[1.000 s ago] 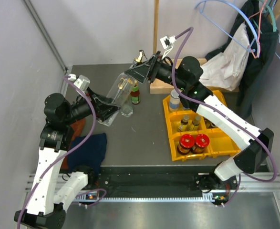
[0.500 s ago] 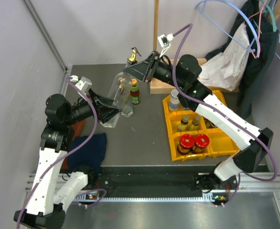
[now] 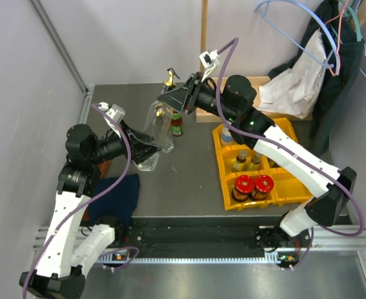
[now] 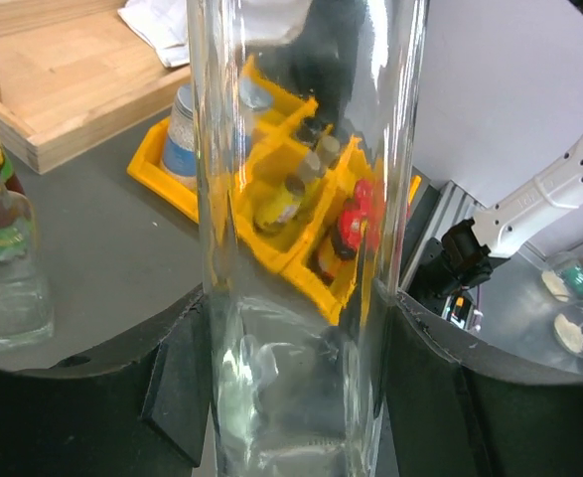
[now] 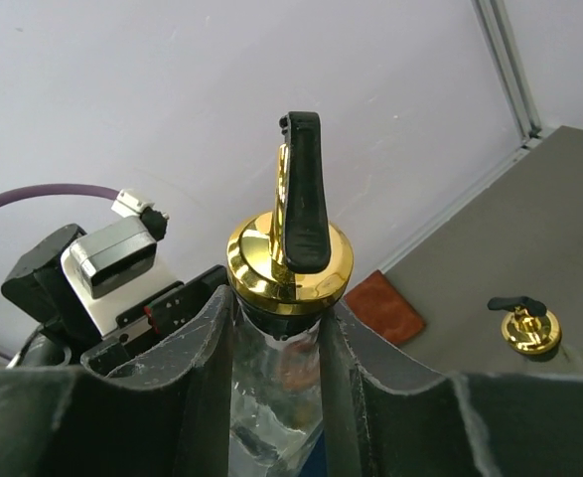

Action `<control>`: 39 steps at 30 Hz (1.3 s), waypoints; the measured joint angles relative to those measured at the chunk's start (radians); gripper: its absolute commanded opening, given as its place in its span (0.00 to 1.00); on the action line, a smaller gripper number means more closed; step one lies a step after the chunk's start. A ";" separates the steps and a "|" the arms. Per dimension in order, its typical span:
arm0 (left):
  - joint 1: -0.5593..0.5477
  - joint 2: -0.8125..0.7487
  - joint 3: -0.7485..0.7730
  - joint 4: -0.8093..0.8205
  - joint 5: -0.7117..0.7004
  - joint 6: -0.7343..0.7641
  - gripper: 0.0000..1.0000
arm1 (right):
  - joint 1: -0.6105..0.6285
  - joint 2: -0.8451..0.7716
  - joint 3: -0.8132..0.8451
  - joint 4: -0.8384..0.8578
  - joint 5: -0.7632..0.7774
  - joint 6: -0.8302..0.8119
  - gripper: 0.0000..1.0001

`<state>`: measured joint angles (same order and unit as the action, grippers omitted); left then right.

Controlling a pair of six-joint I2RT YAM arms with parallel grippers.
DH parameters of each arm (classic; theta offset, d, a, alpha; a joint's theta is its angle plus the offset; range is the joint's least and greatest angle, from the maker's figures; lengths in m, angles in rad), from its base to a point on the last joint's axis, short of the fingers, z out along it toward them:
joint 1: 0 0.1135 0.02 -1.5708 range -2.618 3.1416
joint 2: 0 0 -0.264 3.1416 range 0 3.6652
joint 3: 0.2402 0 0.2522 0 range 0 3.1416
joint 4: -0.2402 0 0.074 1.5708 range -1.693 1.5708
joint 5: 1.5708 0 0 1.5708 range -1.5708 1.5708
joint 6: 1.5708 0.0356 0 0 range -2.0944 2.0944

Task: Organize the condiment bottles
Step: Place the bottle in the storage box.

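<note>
Both arms hold one tall clear bottle (image 3: 151, 134) off the table (image 3: 189, 180), tilted, above the far-left part of the surface. The left gripper (image 3: 146, 151) pinches the lower body of the bottle. In the left wrist view its dark fingers (image 4: 177, 383) press against both sides of the glass. The right gripper (image 3: 175, 99) is clamped on the neck. In the right wrist view its two fingers sit tight just under the gold stopper (image 5: 256, 266), which carries a black lever on top.

A second clear bottle (image 3: 166, 142) with a gold top stands on the table right behind the held one. The two overlap in the top view, so whether they touch cannot be told. Just beside it, toward the far edge, stands a small green-labelled bottle (image 3: 177, 124). A wooden box (image 3: 209, 115) lies against the far edge next to that.

A yellow bin (image 3: 290, 182) rests along the right edge of the table. Its far-left compartment holds a pale jar (image 3: 228, 132). The middle compartment holds two small dark bottles (image 3: 240, 161) side by side. The near-left compartment holds two red-lidded jars (image 3: 244, 185) touching each other. A blue cloth (image 3: 117, 196) lies at the near-left corner.
</note>
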<state>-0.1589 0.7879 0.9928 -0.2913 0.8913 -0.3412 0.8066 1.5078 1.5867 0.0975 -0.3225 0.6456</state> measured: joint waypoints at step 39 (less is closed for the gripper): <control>0.002 0.023 -0.099 0.165 -0.100 -0.102 0.99 | 0.100 -0.106 -0.041 -0.490 0.578 -0.462 0.00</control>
<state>-0.1570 0.8112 0.8940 -0.1265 0.7914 -0.4435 0.9070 1.4021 1.5455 -0.3927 0.2558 0.1841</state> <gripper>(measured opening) 0.987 0.318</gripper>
